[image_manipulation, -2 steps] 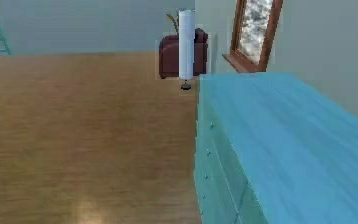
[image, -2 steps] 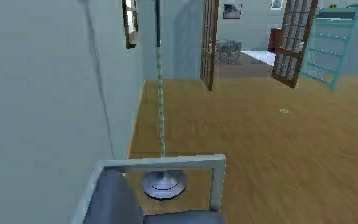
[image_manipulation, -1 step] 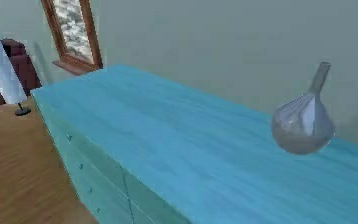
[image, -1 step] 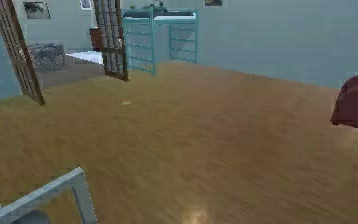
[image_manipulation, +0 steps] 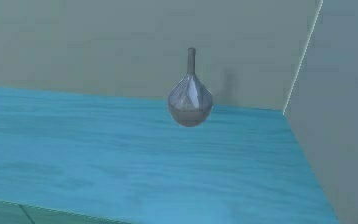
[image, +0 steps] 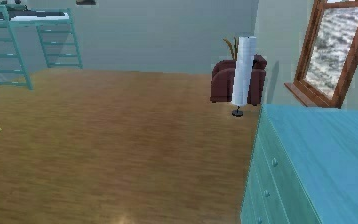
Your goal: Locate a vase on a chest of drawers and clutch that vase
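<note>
A grey vase (image_manipulation: 190, 98) with a round belly and a thin neck stands on the teal top of the chest of drawers (image_manipulation: 107, 150), near the wall behind it, in the arm side view. The same teal chest of drawers (image: 307, 165) fills the forward view's lower right, with small knobs on its drawer fronts.
Wooden floor (image: 117, 140) spreads across the forward view. A white floor lamp (image: 243, 72) stands before a dark red armchair (image: 227, 80) with a plant behind it. A wood-framed window (image: 337, 50) is at the right. A teal loft bed stands at the far left.
</note>
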